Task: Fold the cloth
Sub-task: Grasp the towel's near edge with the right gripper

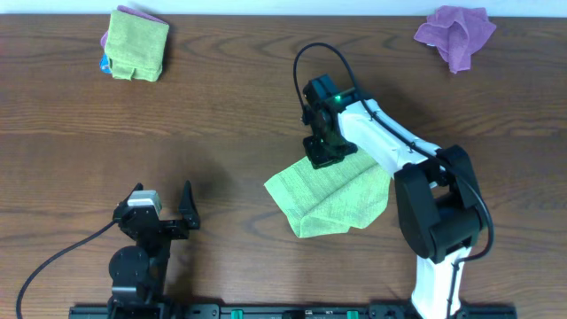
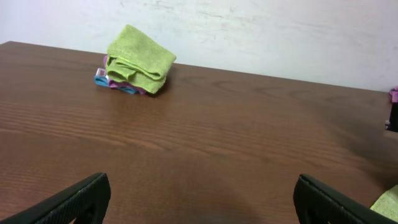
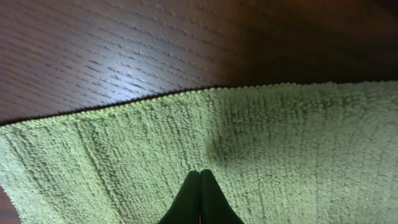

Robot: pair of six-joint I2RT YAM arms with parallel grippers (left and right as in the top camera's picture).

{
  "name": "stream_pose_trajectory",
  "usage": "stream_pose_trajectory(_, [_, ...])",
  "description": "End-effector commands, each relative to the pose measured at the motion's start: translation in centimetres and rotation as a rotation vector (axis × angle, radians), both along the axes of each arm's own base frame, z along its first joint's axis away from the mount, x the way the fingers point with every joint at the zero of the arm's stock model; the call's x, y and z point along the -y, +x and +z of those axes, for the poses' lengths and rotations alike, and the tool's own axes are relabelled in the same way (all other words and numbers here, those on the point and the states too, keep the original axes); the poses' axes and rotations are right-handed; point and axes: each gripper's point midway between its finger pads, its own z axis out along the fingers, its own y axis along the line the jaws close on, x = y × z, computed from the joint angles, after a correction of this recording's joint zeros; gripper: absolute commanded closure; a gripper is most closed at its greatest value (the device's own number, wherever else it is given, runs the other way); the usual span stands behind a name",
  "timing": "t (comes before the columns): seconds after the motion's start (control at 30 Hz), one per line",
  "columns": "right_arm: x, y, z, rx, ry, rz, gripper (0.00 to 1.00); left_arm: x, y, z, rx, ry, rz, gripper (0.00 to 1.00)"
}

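The cloth (image 1: 328,199) is lime green and lies partly folded on the table in the middle right, one flap doubled over. My right gripper (image 1: 323,152) is over its far corner. In the right wrist view its fingertips (image 3: 200,175) are pressed together just above the fuzzy cloth (image 3: 280,143), with nothing visible between them and a small shadow ahead of them. My left gripper (image 1: 161,199) rests open at the near left, well away from the cloth. Its fingers (image 2: 81,196) stand wide apart over bare wood, and a corner of the cloth (image 2: 388,205) shows at the right edge.
A stack of folded cloths (image 1: 135,42) with a green one on top (image 2: 140,59) sits at the far left. A crumpled purple cloth (image 1: 456,31) lies at the far right. The right arm (image 1: 425,195) stretches over the cloth's right side.
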Motion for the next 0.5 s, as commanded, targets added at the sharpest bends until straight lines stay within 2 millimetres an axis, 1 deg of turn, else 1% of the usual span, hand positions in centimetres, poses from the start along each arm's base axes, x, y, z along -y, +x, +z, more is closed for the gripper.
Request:
stream_pose_trajectory(0.0, [0.1,-0.6,-0.9,-0.024,-0.004,0.022,0.98,-0.1,0.0,-1.7,-0.036,-0.004,0.011,0.05])
stream_pose_trajectory(0.07, [0.1,-0.8,-1.3,-0.035,-0.01,0.027,0.99,-0.2,0.0,-1.7,-0.036,-0.004,0.011,0.05])
stream_pose_trajectory(0.2, [0.0,-0.5,-1.8,-0.031,-0.008,0.032,0.99,-0.1,0.0,-1.7,-0.036,-0.004,0.011,0.05])
stream_pose_trajectory(0.47, [-0.1,-0.3,-4.1,-0.051,-0.017,0.032,0.99,-0.2,0.0,-1.7,-0.036,-0.004,0.011,0.05])
